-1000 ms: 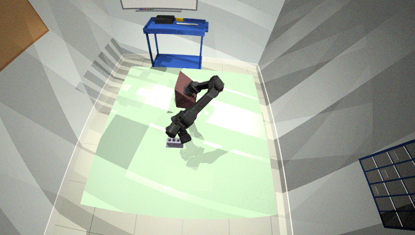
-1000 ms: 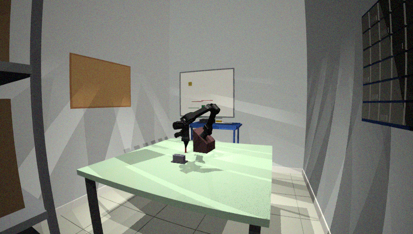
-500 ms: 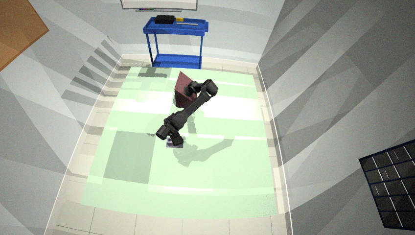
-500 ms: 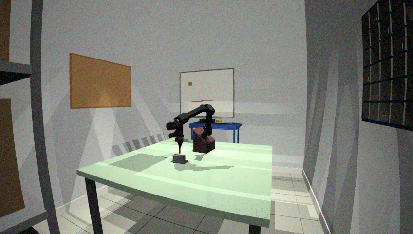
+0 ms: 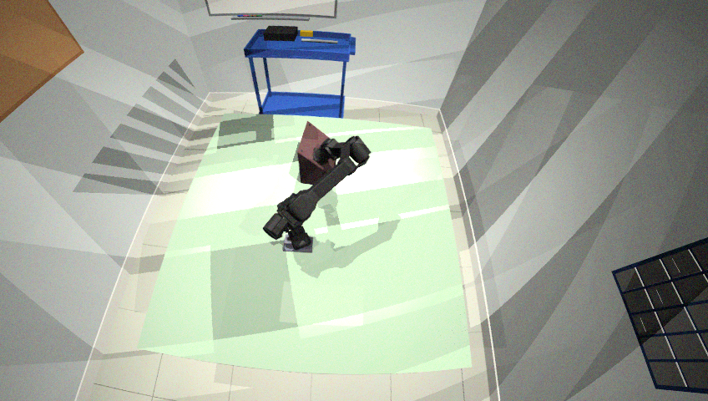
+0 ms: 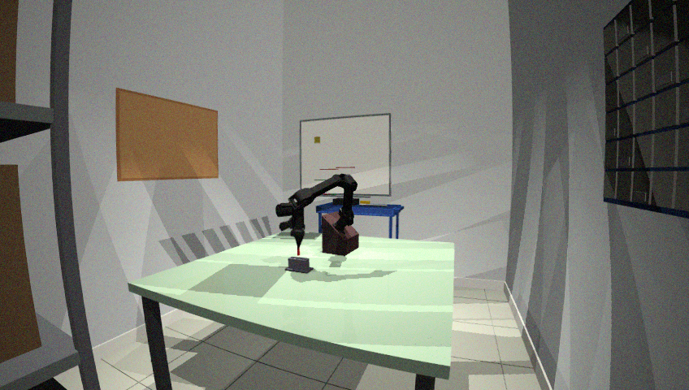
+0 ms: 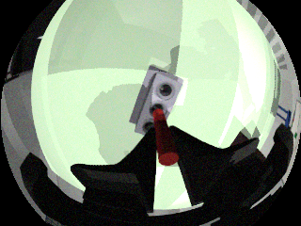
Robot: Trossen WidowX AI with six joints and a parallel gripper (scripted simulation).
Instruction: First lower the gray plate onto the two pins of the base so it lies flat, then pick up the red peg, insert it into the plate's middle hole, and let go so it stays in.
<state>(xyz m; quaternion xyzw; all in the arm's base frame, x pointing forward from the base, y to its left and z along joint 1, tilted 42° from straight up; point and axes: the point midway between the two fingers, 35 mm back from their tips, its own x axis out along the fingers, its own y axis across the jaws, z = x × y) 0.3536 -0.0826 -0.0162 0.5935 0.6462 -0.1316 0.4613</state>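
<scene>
The gray plate (image 7: 175, 92) shows three holes in a row in the wrist view. It appears to lie flat on the base (image 7: 137, 113) (image 6: 309, 270), whose low flange sticks out along one side. My gripper (image 7: 162, 131) (image 6: 298, 244) is shut on the red peg (image 7: 166, 143) (image 6: 298, 251) and holds it upright above the plate. In the wrist view the peg's far end overlaps the middle hole. In the exterior view a small gap shows between peg and plate. In the top view the arm hides the peg, the fingertips and most of the plate.
The brown slanted block (image 5: 308, 139) (image 6: 333, 241) stands on the green table (image 5: 382, 312) (image 6: 367, 328) behind the plate, under the arm's mount. A blue cart (image 5: 298, 53) (image 6: 390, 208) stands beyond the table's far edge.
</scene>
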